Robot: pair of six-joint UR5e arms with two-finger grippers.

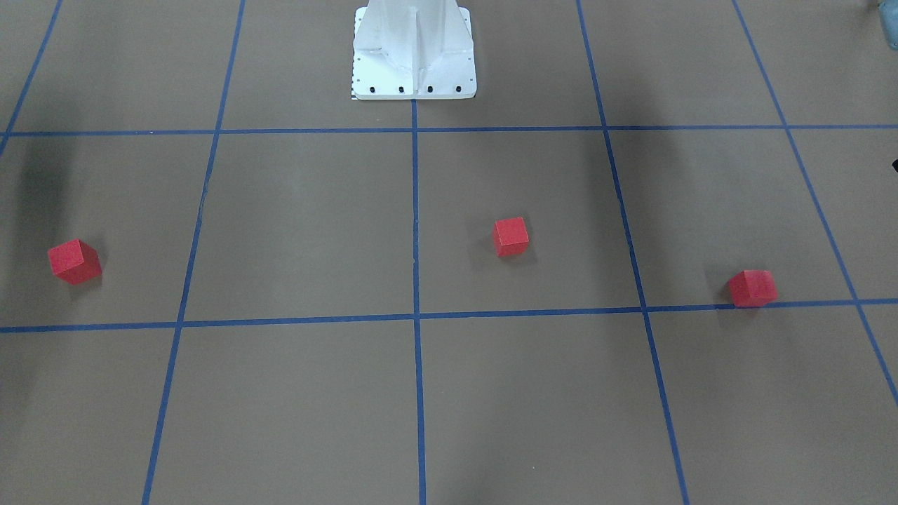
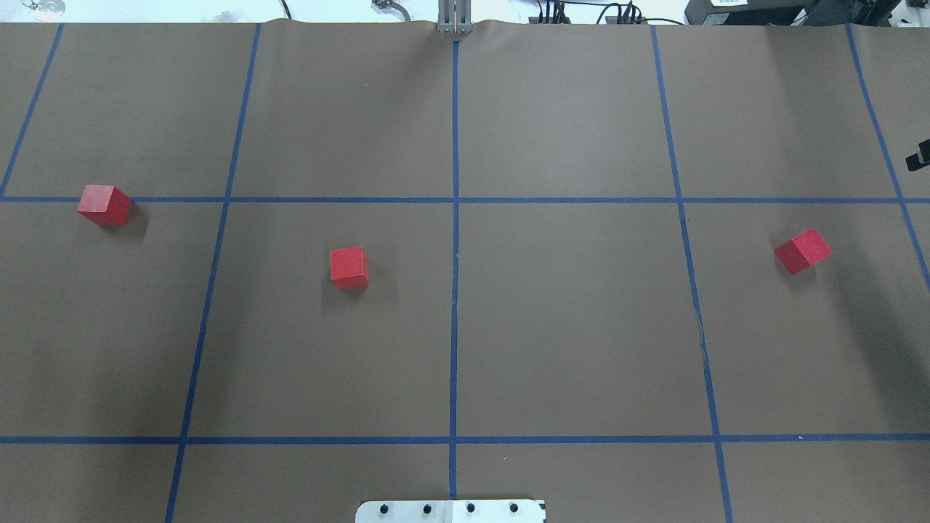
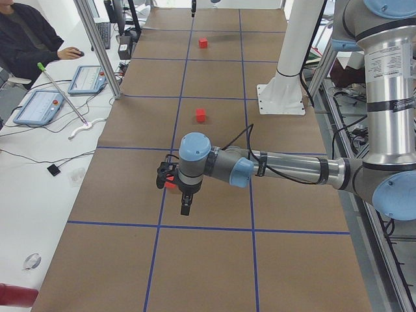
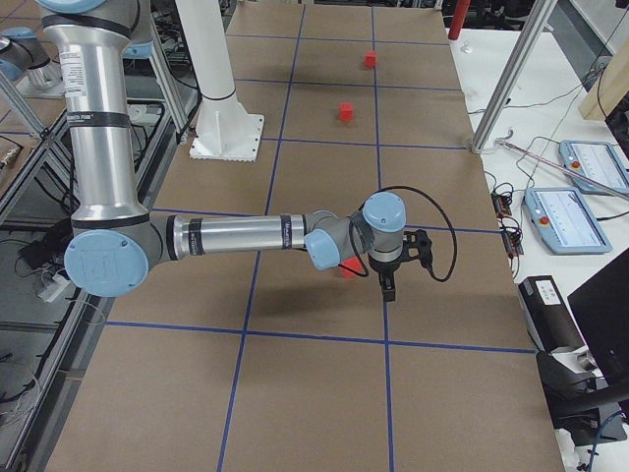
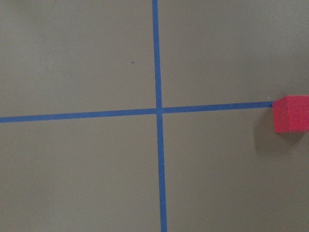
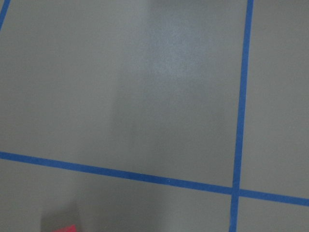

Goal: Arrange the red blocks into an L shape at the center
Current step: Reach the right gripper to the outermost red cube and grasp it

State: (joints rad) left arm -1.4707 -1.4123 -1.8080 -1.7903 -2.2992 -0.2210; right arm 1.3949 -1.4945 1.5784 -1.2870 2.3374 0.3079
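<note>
Status: middle red block (image 2: 349, 266) near center line (image 2: 455, 327), on its left; left red block (image 2: 105, 205) and right red block (image 2: 803, 250) far from it | my left gripper (image 3: 185, 209), right gripper (image 4: 388, 291): can't tell if open | I'd grab square-on, seat faces flush

Brown matte table (image 3: 214, 260), gridded in blue tape, carries three small matte red cubes: far cube (image 3: 203, 43), middle cube (image 3: 200, 116), and near cube (image 3: 170, 184), half hidden behind the silver, blue-jointed left arm (image 3: 292, 169). The dark left gripper (image 3: 186, 207) hangs just beside the near cube, jaw state unreadable. White metal base (image 3: 281, 97) stands near the middle cube.
</note>
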